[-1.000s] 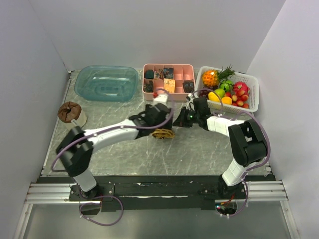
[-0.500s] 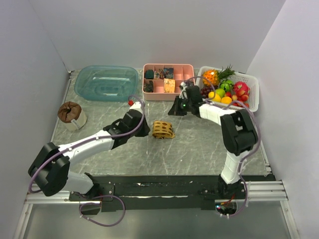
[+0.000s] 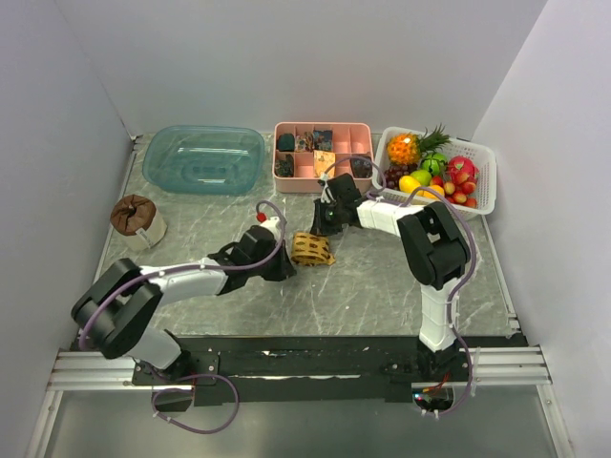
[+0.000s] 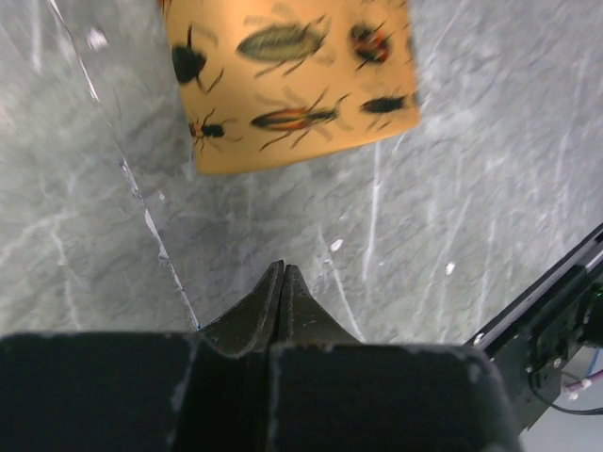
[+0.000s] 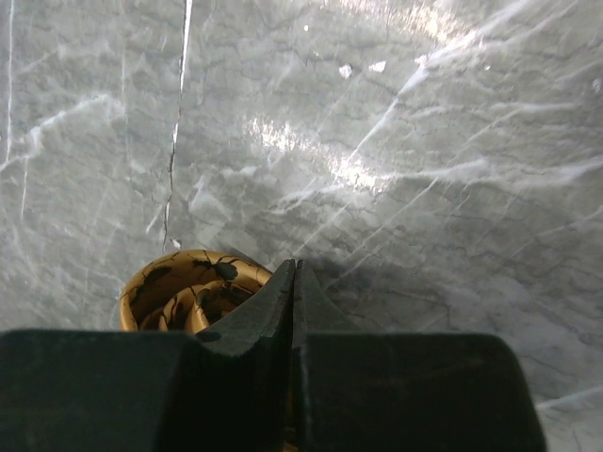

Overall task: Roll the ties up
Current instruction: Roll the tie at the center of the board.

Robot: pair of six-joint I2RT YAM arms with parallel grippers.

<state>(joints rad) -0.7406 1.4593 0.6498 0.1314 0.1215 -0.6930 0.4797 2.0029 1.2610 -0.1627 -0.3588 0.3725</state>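
left gripper [image 4: 283, 270]: jaws pressing fully together, gripping nothing, tips sitting just short of the tie | tie [image 3: 311, 249]: lying rolled into a coil on the marble table [image 3: 382, 277], between both grippers | right gripper [image 5: 294, 268]: jaws meeting shut, holding nothing, tips hanging at the coil's edge

The tie [image 3: 311, 249] I am to roll, golden-yellow with dark insect print, already coiled up, resting mid-way across my grey marbled table [image 3: 382, 286]
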